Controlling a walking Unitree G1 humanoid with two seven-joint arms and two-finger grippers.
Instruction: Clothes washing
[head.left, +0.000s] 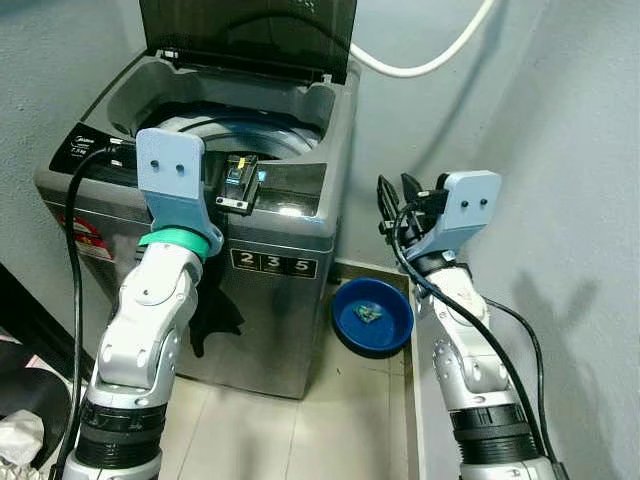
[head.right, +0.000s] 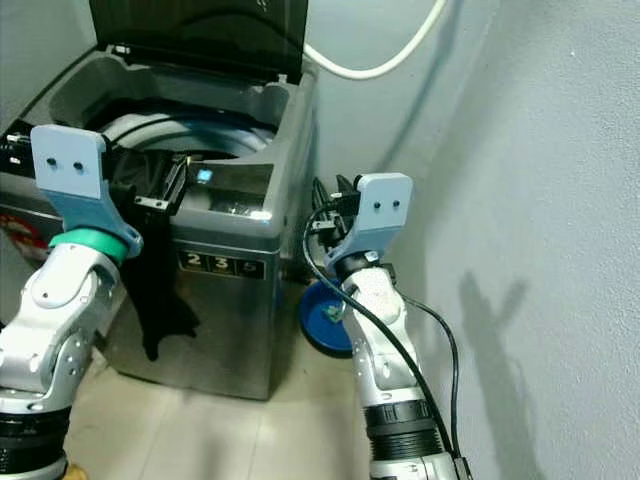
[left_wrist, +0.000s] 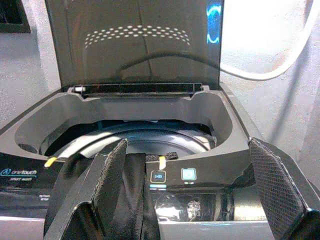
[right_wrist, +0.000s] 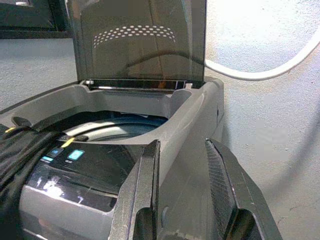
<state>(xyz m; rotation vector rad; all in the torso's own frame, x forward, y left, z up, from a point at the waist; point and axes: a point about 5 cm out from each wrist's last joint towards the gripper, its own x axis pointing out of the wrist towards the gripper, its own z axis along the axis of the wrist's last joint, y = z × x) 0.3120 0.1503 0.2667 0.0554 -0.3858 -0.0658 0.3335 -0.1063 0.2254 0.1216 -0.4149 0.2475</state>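
Loading is the step in hand, judging by how things lie. Nearest, the left end effector (left_wrist: 185, 200) hangs at the front edge of the washing machine (head.left: 275, 300), its fingers spread wide, one finger (left_wrist: 107, 175) lying against a black garment (head.right: 150, 260) without closing on it. That garment is draped over the front rim beside the control panel (head.left: 290, 195), part of it hanging down the machine's front and part reaching toward the opening; how much already lies inside is hard to tell from these views. The right end effector (right_wrist: 182, 190) hovers off the machine's right front corner, fingers a little apart and holding nothing. On the floor by the wall sits a blue basin (head.left: 372, 315). Beyond the panel the drum (left_wrist: 145, 140) stands open and dark, and behind it the lid (head.left: 250, 30) is raised upright, with a white hose (head.left: 425, 62) curving along the wall.

The next move calls for closing on the garment at the rim, lifting it clear of the panel, and dropping it into the drum so nothing trails outside.
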